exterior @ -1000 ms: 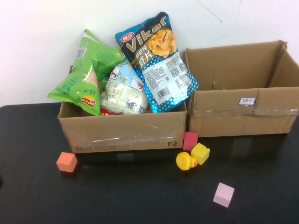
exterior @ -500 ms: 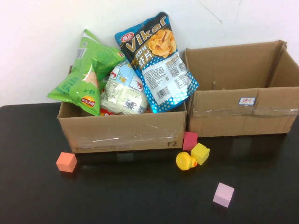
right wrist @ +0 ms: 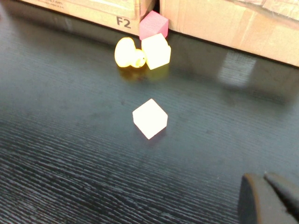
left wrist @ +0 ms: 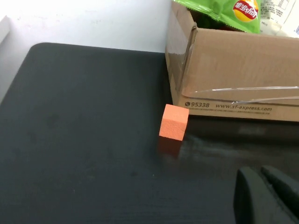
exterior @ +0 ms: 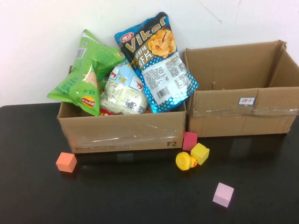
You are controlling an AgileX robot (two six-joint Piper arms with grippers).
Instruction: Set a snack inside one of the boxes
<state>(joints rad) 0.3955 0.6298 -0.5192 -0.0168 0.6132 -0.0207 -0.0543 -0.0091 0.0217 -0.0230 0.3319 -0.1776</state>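
Nothing has shifted since a second ago: bags, boxes and blocks sit just as they did.

Neither arm appears in the high view. Each wrist camera catches only dark fingertips at its frame edge. The left gripper [left wrist: 267, 196] hovers well above the black table [exterior: 37, 196], and its tips look pressed close together. The right gripper [right wrist: 268, 196] looks the same, tips nearly touching.

The snacks stand in the left box [exterior: 124, 133]: a green chip bag [exterior: 86, 72], a pale bag [exterior: 122, 91] partly buried between its neighbours, and a blue Vikar bag [exterior: 159, 60] leaning away from the right box [exterior: 243, 112]. All lie well apart from both sets of fingers.

An orange block [exterior: 66, 162] sits in front of the left box, between it and the left gripper. A red block [exterior: 189, 140], yellow block [exterior: 200, 153] and yellow duck [exterior: 185, 161] cluster at the boxes' seam. A pink block [exterior: 223, 194] lies nearer the right gripper.
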